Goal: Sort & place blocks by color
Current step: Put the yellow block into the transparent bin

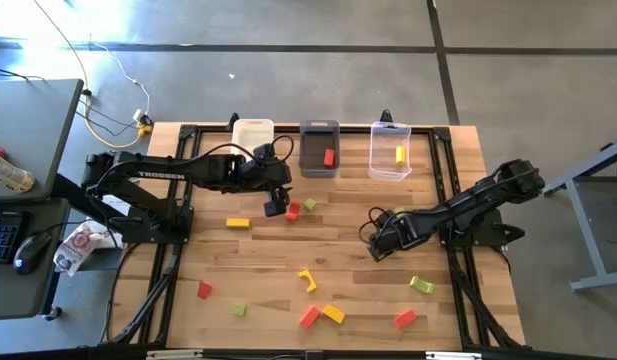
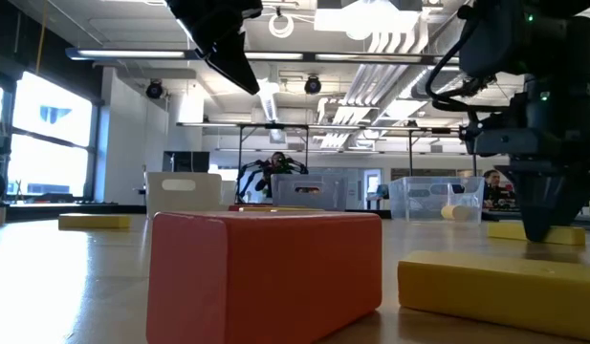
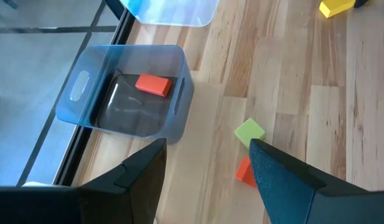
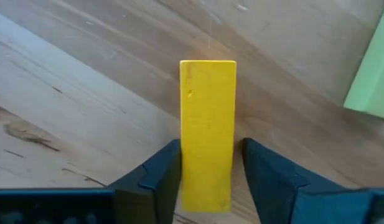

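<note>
right claw (image 4: pixel 207 171) down on a yellow bar (image 4: pixel 207 134)
its fingers flank the bar, gripping it on the table (image 4: pixel 67 106); left claw (image 3: pixel 207 171) open above the table near the dark grey bin (image 3: pixel 126 93).

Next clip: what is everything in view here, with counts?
Table: 1, wood, centre.
Bins: 3, far edge: white bin, grey bin, clear bin.
Red blocks: 5, four loose, one in grey bin.
Yellow blocks: 5, three loose, one in clear bin, one bar at right tool.
Green blocks: about 4, loose.
Left tool: open, above table, near grey bin.
Right tool: down around the bar.
</note>
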You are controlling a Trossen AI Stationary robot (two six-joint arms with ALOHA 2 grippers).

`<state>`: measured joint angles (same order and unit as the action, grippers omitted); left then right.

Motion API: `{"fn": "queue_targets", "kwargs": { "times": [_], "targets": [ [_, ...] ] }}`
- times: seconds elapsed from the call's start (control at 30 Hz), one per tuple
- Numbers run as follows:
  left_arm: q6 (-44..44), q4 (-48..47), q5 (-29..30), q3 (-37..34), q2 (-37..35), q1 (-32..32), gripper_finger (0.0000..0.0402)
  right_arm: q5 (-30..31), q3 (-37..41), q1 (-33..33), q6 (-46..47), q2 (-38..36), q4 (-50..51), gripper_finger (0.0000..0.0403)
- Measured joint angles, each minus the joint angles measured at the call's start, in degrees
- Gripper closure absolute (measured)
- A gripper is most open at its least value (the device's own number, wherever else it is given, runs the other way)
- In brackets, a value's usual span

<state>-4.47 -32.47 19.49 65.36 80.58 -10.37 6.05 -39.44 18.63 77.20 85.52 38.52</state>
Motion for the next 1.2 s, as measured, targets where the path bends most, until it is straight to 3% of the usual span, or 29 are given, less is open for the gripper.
{"fn": "queue_targets", "kwargs": {
  "times": [0.2, 0.4, 0.67, 1.2],
  "targets": [
    [-0.2, 0.0, 0.0, 0.0, 0.0, 0.0, 0.0186, 0.3, -0.1, 0.0, -0.1, -0.2, 0.1, 0.0330],
    [-0.2, 0.0, 0.0, 0.0, 0.0, 0.0, 0.0186, 0.2, 0.2, 0.0, -0.7, -2.0, -0.2, 0.0330],
    [-1.1, -0.3, 0.5, 0.0, 0.0, 0.0, 0.0186, 5.9, 0.2, -1.3, -3.5, -9.3, 0.9, 0.0330],
    [-4.8, -1.2, 1.8, 0.0, 0.0, -0.1, 0.0186, 21.6, 0.1, -15.1, -23.9, -22.6, -0.5, 0.0330]
  ]
}}
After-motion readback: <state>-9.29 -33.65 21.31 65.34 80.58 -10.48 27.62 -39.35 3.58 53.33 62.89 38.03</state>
